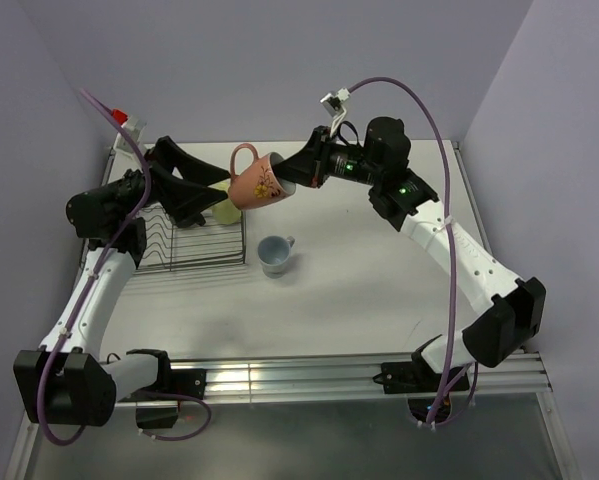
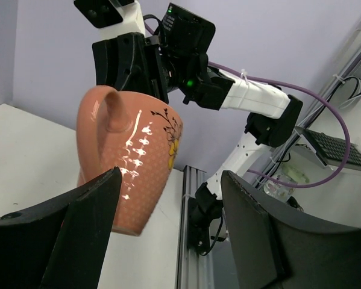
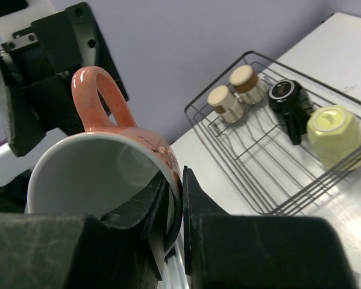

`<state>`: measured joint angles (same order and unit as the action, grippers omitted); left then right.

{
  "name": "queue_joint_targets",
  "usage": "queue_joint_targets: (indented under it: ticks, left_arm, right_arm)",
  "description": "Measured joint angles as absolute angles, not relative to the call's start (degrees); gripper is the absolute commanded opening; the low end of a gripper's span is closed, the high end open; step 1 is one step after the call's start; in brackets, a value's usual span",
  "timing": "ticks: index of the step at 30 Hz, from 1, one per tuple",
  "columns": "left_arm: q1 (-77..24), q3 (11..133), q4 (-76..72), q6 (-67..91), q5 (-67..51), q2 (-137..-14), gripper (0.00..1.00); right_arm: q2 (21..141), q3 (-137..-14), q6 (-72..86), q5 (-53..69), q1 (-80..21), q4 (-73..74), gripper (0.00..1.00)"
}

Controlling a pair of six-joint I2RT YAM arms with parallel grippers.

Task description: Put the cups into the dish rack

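A pink patterned cup [image 1: 256, 180] hangs in the air over the right end of the dish rack [image 1: 179, 245], tilted on its side. My right gripper [image 1: 285, 178] is shut on its rim, one finger inside and one outside [image 3: 181, 195]. My left gripper [image 1: 217, 192] is open just left of the cup; in the left wrist view the cup [image 2: 129, 162] stands just past the spread fingers [image 2: 84, 235]. A light blue mug [image 1: 275, 254] sits on the table right of the rack. In the rack [image 3: 276, 208] sit two cream cups with brown tops [image 3: 225, 103], a black cup [image 3: 285, 96] and a pale yellow cup [image 3: 334, 132].
The rack stands at the table's left side, near the left wall. The aluminium rail [image 1: 309, 378] with the arm bases runs along the near edge. A purple cable [image 1: 434, 130] loops above the right arm.
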<state>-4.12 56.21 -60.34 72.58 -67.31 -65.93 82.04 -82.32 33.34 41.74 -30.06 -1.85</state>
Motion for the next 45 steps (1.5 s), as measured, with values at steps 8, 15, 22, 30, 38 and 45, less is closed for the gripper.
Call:
queue_joint_targets:
  ticks: [8, 15, 22, 30, 38, 45]
  left_arm:
    - [-5.7, 56.2, -55.4, 68.4, -65.1, -64.6, 0.72]
    - [-5.7, 55.9, -52.8, 65.7, -64.2, -62.7, 0.71]
    - [-1.4, 54.3, -50.8, 64.9, -62.9, -59.7, 0.70]
    - [1.6, 53.9, -49.2, 65.7, -61.8, -60.3, 0.69]
    - [-0.6, 53.9, -53.0, 69.1, -61.5, -61.8, 0.68]
    - [-4.0, 53.9, -56.8, 73.3, -61.0, -63.6, 0.63]
  right_arm:
    - [81.1, -80.9, 36.1, 41.6, -31.9, -3.4, 0.00]
    - [80.4, -79.2, 37.5, 41.5, -32.5, -4.3, 0.00]
    - [79.8, -78.4, 38.5, 42.4, -32.8, -4.8, 0.00]
    - [79.8, -78.4, 41.5, 44.1, -33.1, -8.1, 0.00]
    - [80.9, -78.6, 43.3, 44.1, -36.5, -11.0, 0.00]
    - [84.3, -79.5, 43.7, 44.0, -38.7, -12.0, 0.00]
